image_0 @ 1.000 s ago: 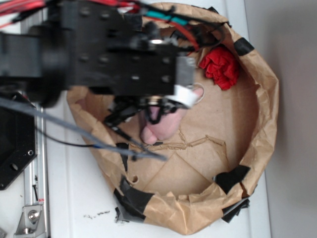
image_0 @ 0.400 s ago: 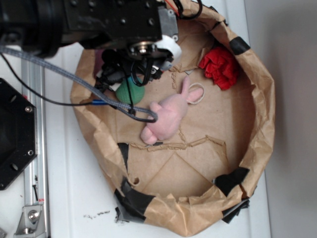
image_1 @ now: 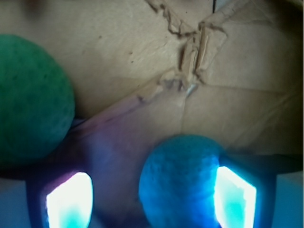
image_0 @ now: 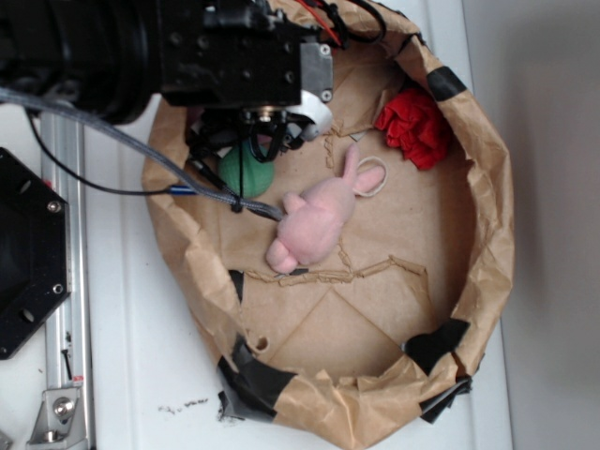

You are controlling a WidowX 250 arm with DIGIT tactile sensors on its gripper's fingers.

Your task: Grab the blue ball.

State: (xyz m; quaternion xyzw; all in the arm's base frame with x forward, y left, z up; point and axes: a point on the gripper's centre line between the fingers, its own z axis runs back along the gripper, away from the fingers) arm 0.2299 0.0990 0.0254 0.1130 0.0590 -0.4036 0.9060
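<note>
The black gripper (image_1: 151,197) stands wide apart, its two glowing fingers (image_1: 235,197) straddling the small teal-blue textured ball (image_1: 180,183), which lies on the brown paper floor against the right-hand finger, though contact is hard to judge in the glare. Compared with a second ago, the arm has moved from over the pink plush rabbit (image_0: 314,220) to the upper left of the crumpled brown paper basin (image_0: 487,244), leaving the rabbit uncovered. In the exterior view the blue ball is hidden beneath the gripper; only the mint-green textured ball (image_0: 246,171) beside it shows. The crumpled red cloth (image_0: 417,127) lies well apart.
</note>
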